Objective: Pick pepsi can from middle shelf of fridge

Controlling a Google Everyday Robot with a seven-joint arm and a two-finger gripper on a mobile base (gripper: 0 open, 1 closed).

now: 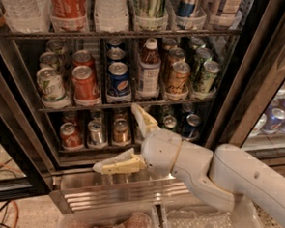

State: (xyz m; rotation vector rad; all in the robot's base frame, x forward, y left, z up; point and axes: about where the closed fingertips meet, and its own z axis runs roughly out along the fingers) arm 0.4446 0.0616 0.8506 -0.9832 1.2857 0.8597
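The fridge (261,70) stands open, with a ribbed steel base. On the middle shelf (133,102) the dark-blue pepsi can (119,80) stands at the front of its row, between a red cola can (85,84) and a bottle (148,70). Another blue can sits behind it. My gripper (118,136) is open and empty, its two pale fingers spread wide. The upper fingertip (135,109) reaches the middle shelf's front edge, just below and right of the pepsi can. The lower finger (115,165) hangs in front of the lowest rack.
A white-green can (51,86) stands at the left, brown-orange (177,78) and green cans (206,76) at the right. Stacked clear cups and tall cans fill the rack above. The lowest rack holds several cans. A black door frame (7,141) is at the left. Clear plastic bins (208,226) lie below.
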